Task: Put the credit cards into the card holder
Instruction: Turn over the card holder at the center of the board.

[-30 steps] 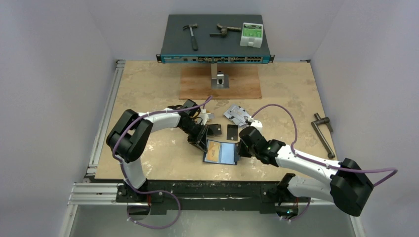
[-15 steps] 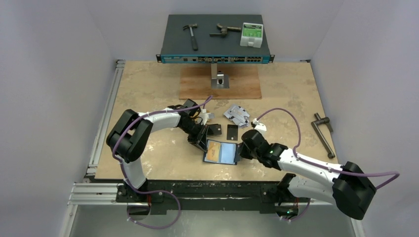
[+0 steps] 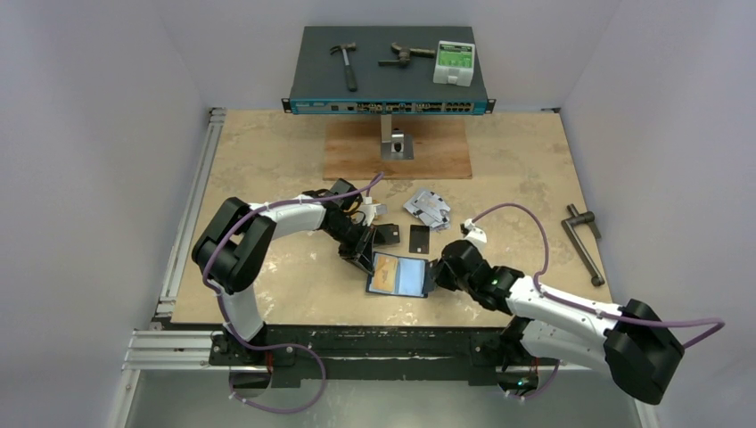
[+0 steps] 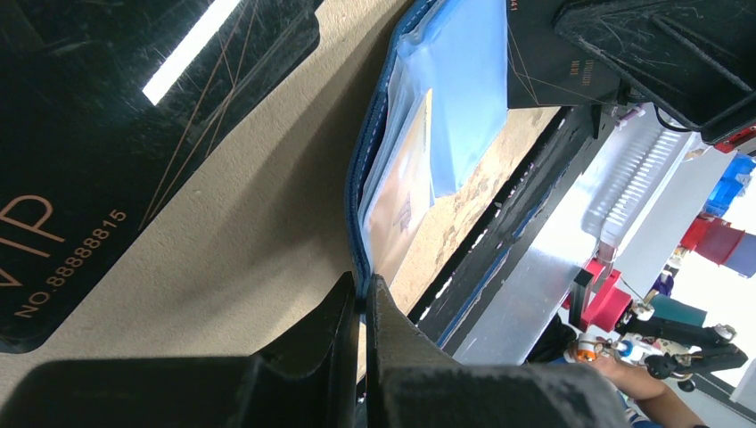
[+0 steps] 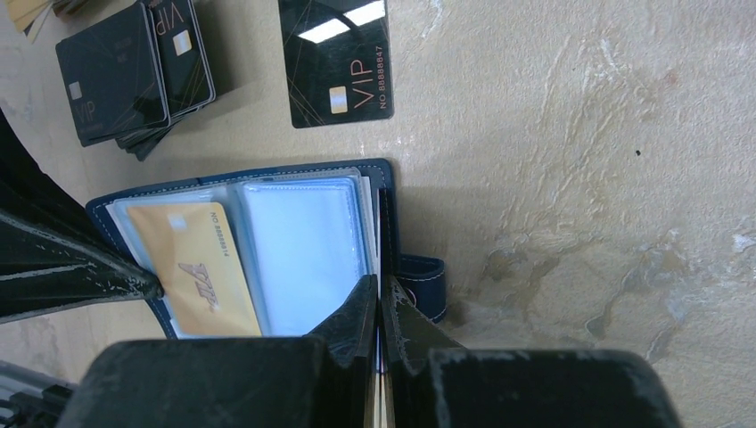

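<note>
The card holder (image 3: 398, 275) lies open near the table's front edge, dark blue with clear sleeves (image 5: 303, 254). A gold credit card (image 5: 192, 267) sits in its left sleeve. My left gripper (image 4: 363, 290) is shut on the holder's blue left edge (image 4: 358, 178). My right gripper (image 5: 380, 290) is shut on a black credit card (image 4: 553, 62), held edge-on at the holder's right side beside the snap tab (image 5: 423, 285). More black cards (image 5: 337, 62) and a stack (image 5: 134, 76) lie behind the holder. A silver-grey pile (image 3: 426, 208) lies farther back.
A network switch (image 3: 390, 105) carrying a hammer and other tools stands at the back, with a wooden board (image 3: 357, 156) in front of it. A metal crank tool (image 3: 581, 239) lies at the right. An aluminium rail (image 3: 192, 214) borders the left side.
The right arm has sunk and swung a little toward the near edge, its gripper staying at the holder's right side. The left arm and the holder have not moved.
</note>
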`<move>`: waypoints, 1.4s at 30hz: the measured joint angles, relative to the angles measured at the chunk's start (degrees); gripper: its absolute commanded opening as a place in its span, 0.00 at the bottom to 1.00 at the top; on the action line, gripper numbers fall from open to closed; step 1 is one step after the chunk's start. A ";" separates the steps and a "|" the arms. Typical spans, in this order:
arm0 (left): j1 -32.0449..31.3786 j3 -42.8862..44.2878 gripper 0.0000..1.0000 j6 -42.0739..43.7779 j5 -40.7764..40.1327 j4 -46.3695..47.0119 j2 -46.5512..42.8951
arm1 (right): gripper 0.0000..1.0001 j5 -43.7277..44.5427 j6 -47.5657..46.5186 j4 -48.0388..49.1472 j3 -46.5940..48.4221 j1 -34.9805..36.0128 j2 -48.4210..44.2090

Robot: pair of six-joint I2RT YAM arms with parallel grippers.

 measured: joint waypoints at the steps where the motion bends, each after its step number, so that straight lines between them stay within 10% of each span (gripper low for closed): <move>1: 0.00 0.00 0.02 0.02 0.00 0.00 0.00 | 0.00 0.00 0.00 0.31 -0.24 -0.02 -0.24; 42: 0.00 0.00 0.01 0.02 -0.02 -0.04 0.00 | 0.00 -6.82 -4.83 19.23 -8.96 0.61 -9.14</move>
